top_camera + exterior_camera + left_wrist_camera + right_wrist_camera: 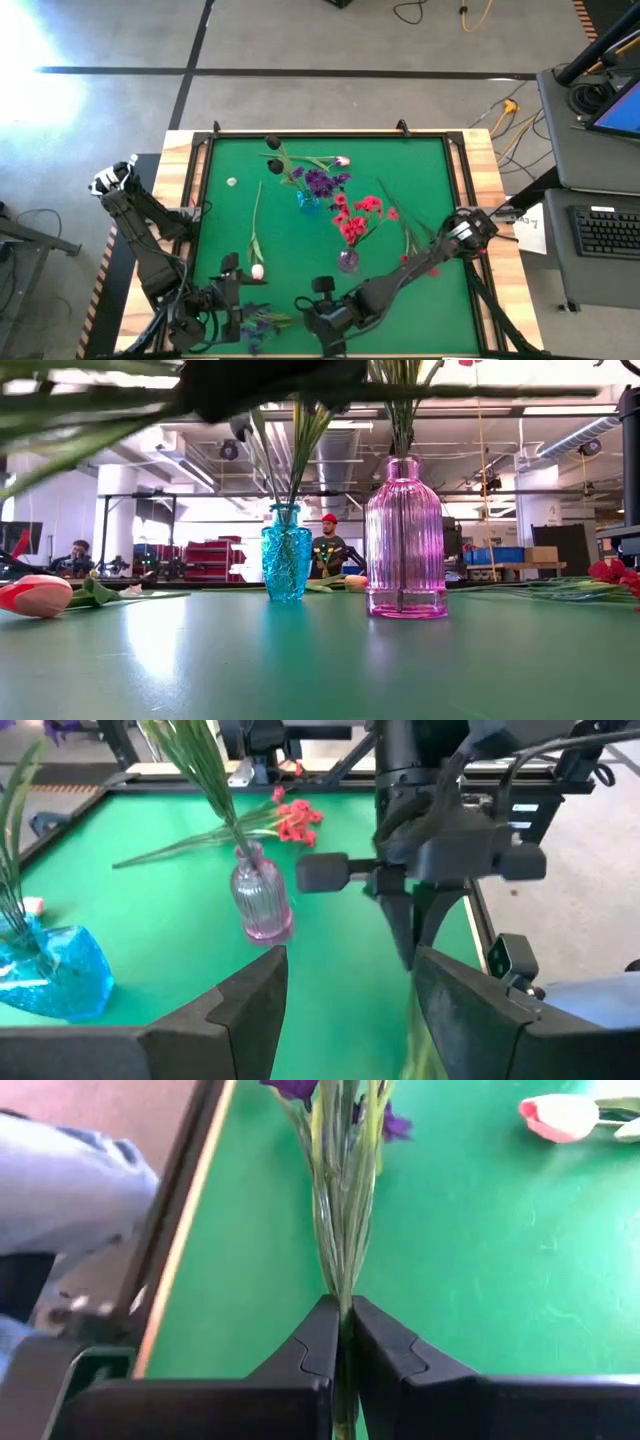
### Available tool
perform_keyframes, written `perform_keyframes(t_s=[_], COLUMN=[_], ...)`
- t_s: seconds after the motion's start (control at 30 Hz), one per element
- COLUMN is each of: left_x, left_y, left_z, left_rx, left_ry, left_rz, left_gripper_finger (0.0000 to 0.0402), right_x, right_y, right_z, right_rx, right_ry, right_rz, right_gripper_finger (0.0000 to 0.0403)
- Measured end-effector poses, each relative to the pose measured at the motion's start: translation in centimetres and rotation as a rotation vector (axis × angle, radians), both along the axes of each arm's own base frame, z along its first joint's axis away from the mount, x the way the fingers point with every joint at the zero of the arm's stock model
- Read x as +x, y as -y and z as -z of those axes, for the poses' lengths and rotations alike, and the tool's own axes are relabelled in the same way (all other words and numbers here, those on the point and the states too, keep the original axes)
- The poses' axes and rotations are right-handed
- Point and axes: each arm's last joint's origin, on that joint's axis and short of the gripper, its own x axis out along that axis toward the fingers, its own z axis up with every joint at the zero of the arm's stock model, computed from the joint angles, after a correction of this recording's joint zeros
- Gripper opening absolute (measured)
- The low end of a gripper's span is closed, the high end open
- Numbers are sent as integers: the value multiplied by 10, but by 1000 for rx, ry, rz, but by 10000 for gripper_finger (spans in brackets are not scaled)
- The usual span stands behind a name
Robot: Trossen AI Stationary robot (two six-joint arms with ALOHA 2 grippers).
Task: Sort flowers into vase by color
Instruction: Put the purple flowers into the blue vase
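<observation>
Green stems ran straight out from between the right gripper jaws, which were pressed together on the purple flower stalk. Long axis of that stem lay in line with the jaws, purple blossoms at the far end, pointing away from the wrist. In the high view the right gripper sat at the counter near edge, well apart from the blue vase, with the purple flower lying between the two grippers. The left gripper was just beside it, jaws apart and holding nothing; from its wrist view the right arm stood directly ahead. The right arm had the flower, so the next move looked like a lift and a carry toward the blue vase, which already held purple blossoms. The stem was thin and floppy; my guess is it could droop or swing when raised.

The pink vase stood nearer the right gripper than the blue vase did, with red flowers in it. One tulip lay flat on the counter, near the left gripper, its stem running away toward the far edge, pale pink bud at the near end. More red blossoms lay on the counter to the side of the pink vase. Another tulip lay beyond the blue vase.
</observation>
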Motion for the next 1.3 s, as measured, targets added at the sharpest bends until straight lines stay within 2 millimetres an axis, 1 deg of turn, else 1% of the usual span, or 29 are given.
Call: perform_keyframes(t_s=[0.13, 0.23, 0.3, 0.4, 0.53, 0.73, 0.8, 0.9, 1.0, 1.1, 1.3], left_x=[0, -1, -1, -1, -1, -1, 1, 4, 12, 21, 43], left_y=[0, -1, -2, -3, -3, -5, -4, 1, 10, 20, 30], left_z=[1, 5, 7, 8, 9, 12, 13, 16, 23, 31, 40], left_rx=[6, 22, 26, 35, 47, 63, 58, 42, 60, 115, 167], left_ry=[0, -1, 2, -3, 11, 21, 24, 34, 47, 56, 114], left_rz=[-2, -11, -17, -16, -34, -54, -57, -58, -40, -9, 11], left_gripper_finger=[203, 203, 203, 203, 203, 203, 203, 203, 203, 203, 203], right_x=[-14, -25, -33, -44, -56, -74, -77, -81, -81, -83, -84], right_y=[-9, -16, -19, -24, -30, -34, -32, -28, -26, -23, -16], right_z=[-11, -16, -16, -22, -38, -56, -58, -55, -50, -48, -54], right_rx=[-2, 0, -10, 3, 49, 110, 122, 133, 129, 128, 121], right_ry=[31, 59, 51, 75, 167, 383, 458, 573, 704, 825, 1060], right_rz=[-40, -62, -73, -97, -137, -229, -250, -274, -298, -309, -293], right_gripper_finger=[18, 18, 18, 18, 18, 18, 18, 18, 18, 18, 18])
